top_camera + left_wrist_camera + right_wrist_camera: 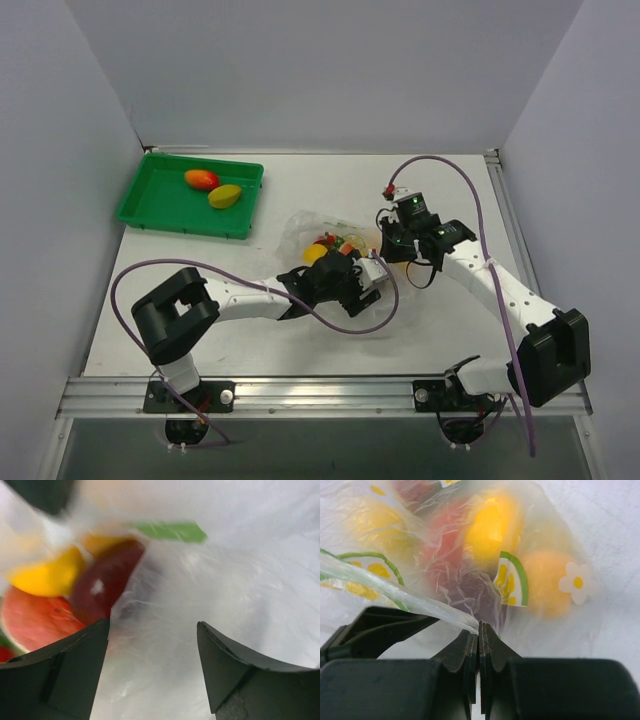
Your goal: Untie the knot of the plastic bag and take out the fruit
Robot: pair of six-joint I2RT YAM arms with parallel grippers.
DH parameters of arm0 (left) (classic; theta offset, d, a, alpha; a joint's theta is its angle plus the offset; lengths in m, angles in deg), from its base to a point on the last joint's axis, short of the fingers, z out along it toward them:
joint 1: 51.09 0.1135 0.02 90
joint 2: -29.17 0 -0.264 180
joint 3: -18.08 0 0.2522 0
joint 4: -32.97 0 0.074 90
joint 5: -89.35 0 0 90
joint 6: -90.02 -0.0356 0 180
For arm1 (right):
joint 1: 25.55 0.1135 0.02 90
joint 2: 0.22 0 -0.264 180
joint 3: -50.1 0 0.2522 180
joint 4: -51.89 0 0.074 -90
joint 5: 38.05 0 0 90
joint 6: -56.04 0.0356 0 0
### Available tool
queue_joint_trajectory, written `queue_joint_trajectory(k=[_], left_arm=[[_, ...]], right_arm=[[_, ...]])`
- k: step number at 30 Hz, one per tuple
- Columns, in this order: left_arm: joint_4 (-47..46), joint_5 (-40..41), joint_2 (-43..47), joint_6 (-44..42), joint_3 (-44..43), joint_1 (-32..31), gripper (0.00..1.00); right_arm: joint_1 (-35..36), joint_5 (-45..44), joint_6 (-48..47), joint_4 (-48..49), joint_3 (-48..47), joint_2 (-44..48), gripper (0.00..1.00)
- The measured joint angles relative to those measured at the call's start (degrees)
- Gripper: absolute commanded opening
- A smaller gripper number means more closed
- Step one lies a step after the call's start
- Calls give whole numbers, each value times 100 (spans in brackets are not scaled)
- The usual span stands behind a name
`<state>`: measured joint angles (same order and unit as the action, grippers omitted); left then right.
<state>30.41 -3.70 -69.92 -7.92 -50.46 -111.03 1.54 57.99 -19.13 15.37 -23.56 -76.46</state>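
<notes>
The clear plastic bag [325, 232] with flower prints lies mid-table and holds the fruit. My right gripper [388, 243] is at the bag's right side. In the right wrist view it [479, 626] is shut on a twisted strand of the bag's plastic [400, 589]. I cannot make out the knot itself. A lemon [490, 525], an orange fruit [547, 580] and a dark red one [470, 592] show through the film. My left gripper [362, 277] is open at the bag's near side. Its fingers [153, 623] straddle loose film, beside the watermelon wedge [35, 622], a lemon [47, 575] and a dark red fruit [107, 577].
A green tray [160, 200] at the back left holds a red-orange mango [201, 179] and a yellow-green mango [224, 196]. White walls close in the table on three sides. Purple cables loop over both arms.
</notes>
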Motion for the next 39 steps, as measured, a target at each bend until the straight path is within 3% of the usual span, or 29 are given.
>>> queue_joint_trajectory(k=[3, 9, 18, 21, 22, 25, 28, 35, 38, 39], left_arm=[[55, -376, -4, 442, 289, 2, 74], [101, -669, 149, 1226, 1075, -271, 74], [243, -144, 1353, 1742, 1257, -380, 86], [240, 221, 1545, 1853, 1084, -374, 87], [238, 343, 1596, 1906, 1034, -369, 87], [238, 667, 1696, 2044, 907, -363, 87], [240, 955, 1718, 2201, 824, -345, 87], [411, 1471, 1521, 2603, 584, -326, 87], [466, 1650, 1322, 2767, 442, -321, 87], [481, 1707, 1257, 2824, 393, -321, 86]], right_arm=[[-227, -59, 129, 96, 0, 26, 0], [-632, -107, 400, 323, 0, 63, 0], [-638, 90, 514, 697, 323, 249, 0], [-640, 87, 529, 737, 522, 444, 18], [-640, 85, 553, 750, 586, 518, 37], [-640, 68, 586, 785, 791, 776, 68], [-640, 85, 621, 804, 979, 1104, 80], [-640, 92, 868, 765, 1425, 1773, 75], [-640, 103, 979, 695, 1709, 1945, 62], [-640, 109, 1036, 662, 1801, 1987, 51]])
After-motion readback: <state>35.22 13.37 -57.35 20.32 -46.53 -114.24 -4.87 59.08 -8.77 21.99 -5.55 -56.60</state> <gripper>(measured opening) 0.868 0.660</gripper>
